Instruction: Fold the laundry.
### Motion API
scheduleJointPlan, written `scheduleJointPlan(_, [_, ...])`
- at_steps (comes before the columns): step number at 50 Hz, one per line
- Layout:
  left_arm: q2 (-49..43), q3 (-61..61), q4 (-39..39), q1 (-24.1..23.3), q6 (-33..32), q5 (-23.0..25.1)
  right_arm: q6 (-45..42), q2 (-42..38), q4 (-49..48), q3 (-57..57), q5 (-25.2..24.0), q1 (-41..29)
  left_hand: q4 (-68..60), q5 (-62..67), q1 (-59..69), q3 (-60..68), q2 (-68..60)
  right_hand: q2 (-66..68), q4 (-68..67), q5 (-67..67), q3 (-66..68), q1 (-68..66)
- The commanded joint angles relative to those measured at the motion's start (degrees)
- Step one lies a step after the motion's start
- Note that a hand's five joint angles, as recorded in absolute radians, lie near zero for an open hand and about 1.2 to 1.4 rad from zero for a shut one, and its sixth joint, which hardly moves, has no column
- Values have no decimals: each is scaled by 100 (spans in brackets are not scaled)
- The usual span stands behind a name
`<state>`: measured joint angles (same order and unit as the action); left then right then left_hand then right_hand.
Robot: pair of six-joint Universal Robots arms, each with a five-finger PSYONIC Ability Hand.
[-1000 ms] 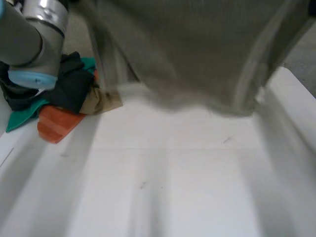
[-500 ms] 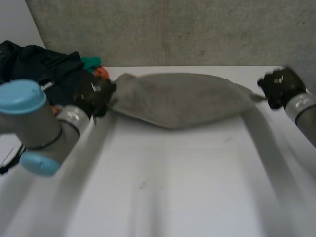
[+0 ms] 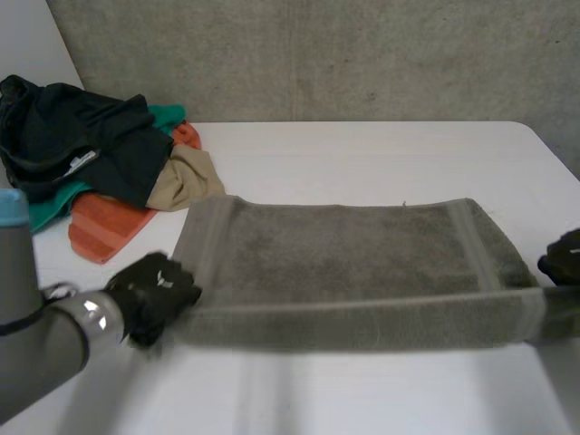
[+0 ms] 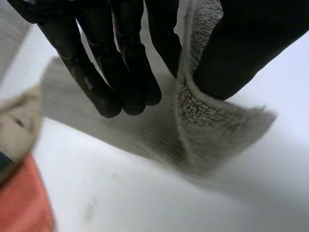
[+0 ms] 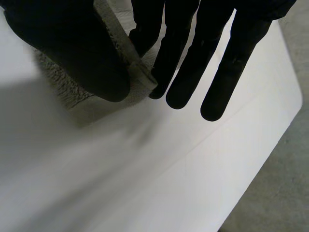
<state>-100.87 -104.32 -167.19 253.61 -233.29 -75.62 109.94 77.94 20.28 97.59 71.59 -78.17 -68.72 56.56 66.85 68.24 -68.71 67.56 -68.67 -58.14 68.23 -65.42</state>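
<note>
I hold the grey towel [image 3: 353, 263] stretched out sideways across the white desk [image 3: 362, 149], with one robot hand at each end of its near long edge. My left robot hand [image 3: 154, 294] is at the towel's near left corner. In my left wrist view the thumb and one finger are closed on the fluffy hem there, pinching it between them, while the other fingers hang straight down beside the cloth. My right robot hand [image 3: 564, 258] is at the near right corner, close to the desk's right edge. In my right wrist view the thumb presses the towel's edge against the nearest finger and the remaining fingers point straight out over the bare desk. The near edge runs taut between my two hands as a narrow band. The far part of the towel lies flat on the desk, its far edge roughly parallel to the near one. Just beyond my left hand, at the far left of the desk, sits a heap of other laundry: a black garment [image 3: 82, 145] on top, a green cloth [image 3: 50, 213] and an orange cloth [image 3: 104, 227] beneath it, and a tan cloth [image 3: 186, 181] just beside the towel's far left corner.
</note>
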Motion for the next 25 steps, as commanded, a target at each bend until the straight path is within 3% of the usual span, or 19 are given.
scheduleJointPlan(1, [-1380,1840,-1103,-558,38,-294,1011,-1043,-1087,-854,206,-655,-1128,1344,1315,1176,-1129,1244,-1133,-1186,1177,-1458])
scheduleJointPlan(7, [-2638,3706,-1702,-857,64,-637,1670,-1728,-2071,-1716,646,-1033,-1128,1344,1315,1176,-1129,1244,-1133,-1186,1177,-1458])
scheduleJointPlan(14, [-4079,5480,-1641,-910,-58,-945,2136,-2562,-3195,-2462,778,-1341,-1128,1344,1315,1176,-1129,1244,-1133,-1186,1177,-1458])
scheduleJointPlan(24, [-4846,6275,-1790,-980,-226,-1130,2295,-3434,-4006,-3070,1041,-1578,-1128,1344,1315,1176,-1129,1244,-1133,-1186,1177,-1458])
scheduleJointPlan(25, [-4855,6257,-1851,-998,-209,-1130,2304,-3478,-4015,-3096,1068,-1605,-631,846,817,678,-631,559,-448,-501,492,-773])
